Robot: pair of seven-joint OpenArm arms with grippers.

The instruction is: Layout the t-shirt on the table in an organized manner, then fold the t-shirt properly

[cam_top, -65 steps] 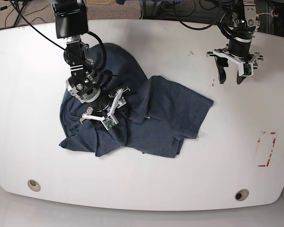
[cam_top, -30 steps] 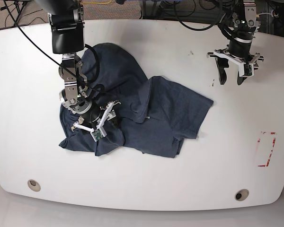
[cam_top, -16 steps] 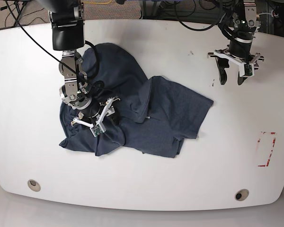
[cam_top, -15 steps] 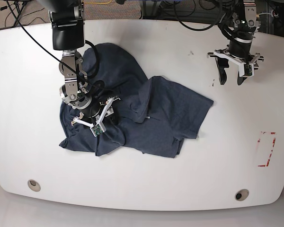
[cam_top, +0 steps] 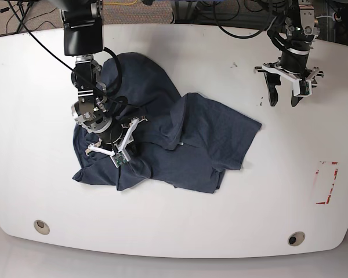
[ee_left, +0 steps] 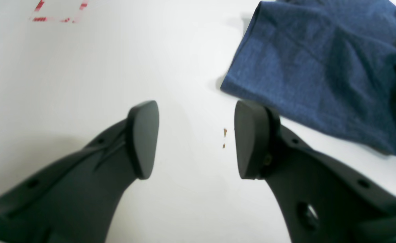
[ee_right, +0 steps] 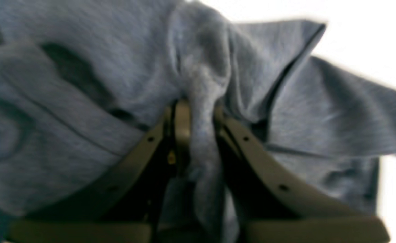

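White and glossy, the desk (cam_top: 180,226) fills the base view, its far edge lined with dark cables. At its left-middle the right claw (cam_top: 111,146) is pressed down into the t-shirt (cam_top: 191,150); the right wrist view shows its two jaws clenched on a raised fold of the grey-blue cloth (ee_right: 201,135), with wrinkled fabric bunched on both sides of them. Around that claw the t-shirt lies crumpled, a dark navy heap spreading from the left-middle of the desk toward its centre, one rounded lobe reaching toward the far edge and a flatter flap pointing to the right. The left claw (cam_top: 284,95) hangs near the far right corner, well apart from the garment, its jaws spread wide with nothing between them; the left wrist view shows its dark fingertips (ee_left: 144,138) over bare white surface, with a corner of the shirt (ee_left: 319,74) just beyond. A red-and-white marking (cam_top: 326,182) sits near the right edge, and two round metal grommets (cam_top: 41,226) lie along the near edge.
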